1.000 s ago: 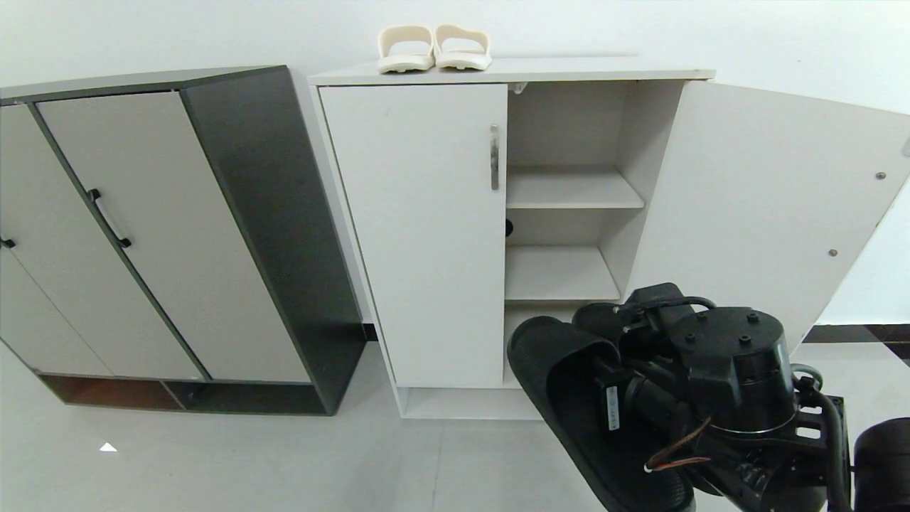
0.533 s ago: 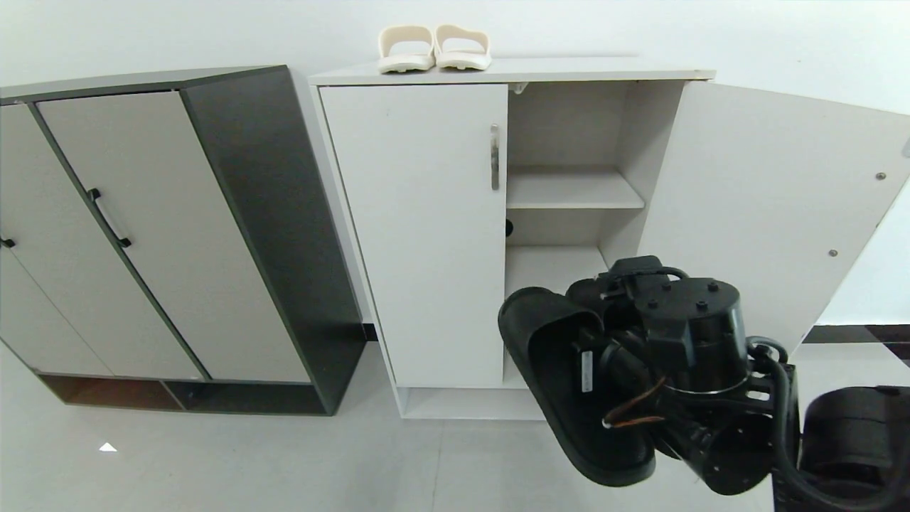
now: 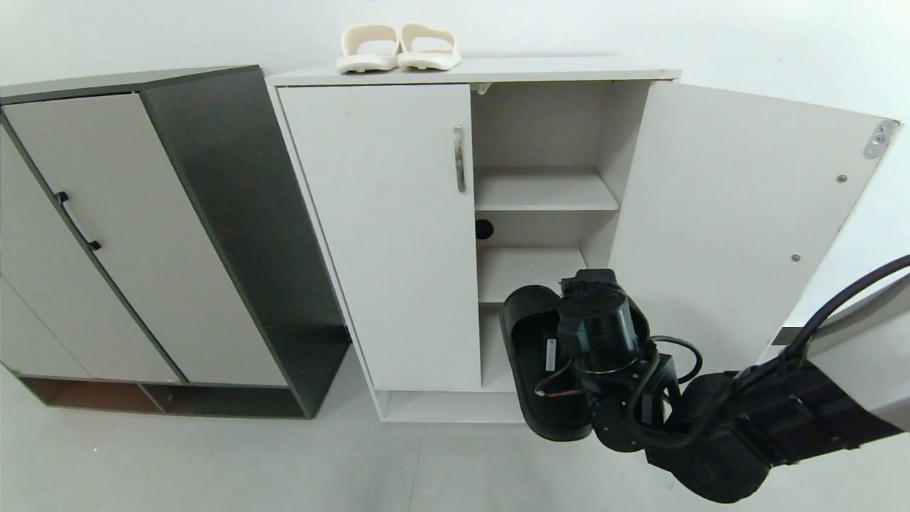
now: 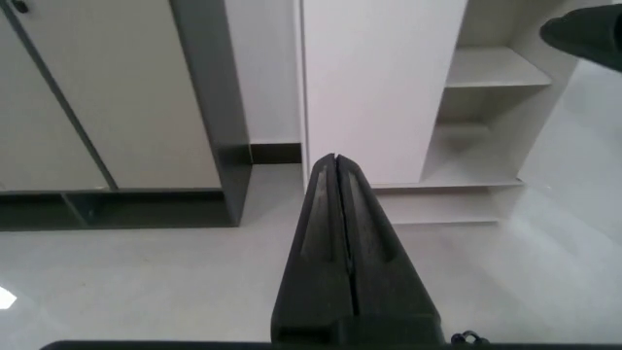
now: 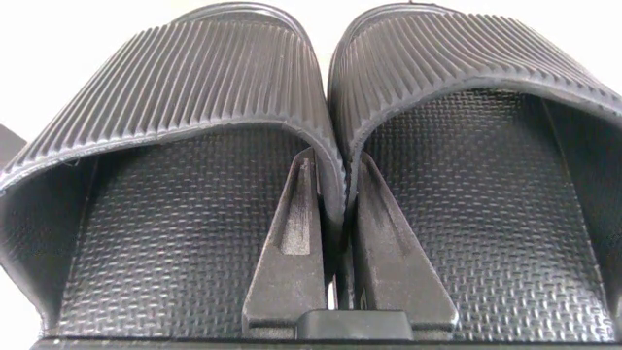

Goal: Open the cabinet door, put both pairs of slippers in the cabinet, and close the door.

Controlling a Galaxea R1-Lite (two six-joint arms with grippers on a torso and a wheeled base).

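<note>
A white cabinet (image 3: 540, 70) stands at the wall (image 3: 746, 35), right door (image 3: 718, 213) open. The right claw (image 5: 335, 170) is clamped on the inner edges of the black slippers (image 3: 526, 355), just before the bottom compartment (image 3: 492, 348). Better to push them in level and deep, clear of the shelf (image 3: 530, 274) above the claw. The cream slippers (image 3: 398, 50) lie high above. The left claw (image 4: 336, 170) is pressed together, empty.

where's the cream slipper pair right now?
Head view: the cream slippers sit side by side on top of the white cabinet, toward its left end, above the closed left door.
</note>
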